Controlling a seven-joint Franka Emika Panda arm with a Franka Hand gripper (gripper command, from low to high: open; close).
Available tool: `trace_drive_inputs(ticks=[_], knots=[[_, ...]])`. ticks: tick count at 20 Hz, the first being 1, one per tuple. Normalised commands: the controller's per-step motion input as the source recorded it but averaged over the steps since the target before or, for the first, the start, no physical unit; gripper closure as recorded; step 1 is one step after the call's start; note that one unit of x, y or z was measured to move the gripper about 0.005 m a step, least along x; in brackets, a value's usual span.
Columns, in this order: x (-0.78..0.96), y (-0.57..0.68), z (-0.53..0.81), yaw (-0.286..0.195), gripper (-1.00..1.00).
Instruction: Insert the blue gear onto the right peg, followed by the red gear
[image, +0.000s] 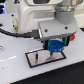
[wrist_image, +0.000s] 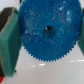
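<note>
The gripper (wrist_image: 44, 32) is clamped on the blue gear (wrist_image: 47, 31), its 2 green pads (wrist_image: 9, 36) pressing opposite toothed edges. In the exterior view the gear (image: 55, 47) hangs just above the plate (image: 35, 61), near its right end. Most of the plate is in view; a dark peg can be made out on its left part. A red sliver (wrist_image: 2, 79) is cut off by the wrist frame.

white panda arm (image: 35, 12) with grey wrist block, black cable (upper left), green-padded gripper (wrist_image: 46, 30) fingers (wrist_image: 8, 37).
</note>
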Motion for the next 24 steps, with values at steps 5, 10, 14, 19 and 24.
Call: trace_drive_inputs(ticks=[5, 10, 14, 19, 24], knots=[[0.10, -0.05, -0.03, 0.000, 1.00], [0.08, -0.03, 0.00, 0.000, 1.00], [0.03, -0.06, 0.08, 0.000, 1.00], [0.14, -0.05, 0.11, 0.000, 1.00], [0.19, -0.05, 0.27, 0.000, 1.00]])
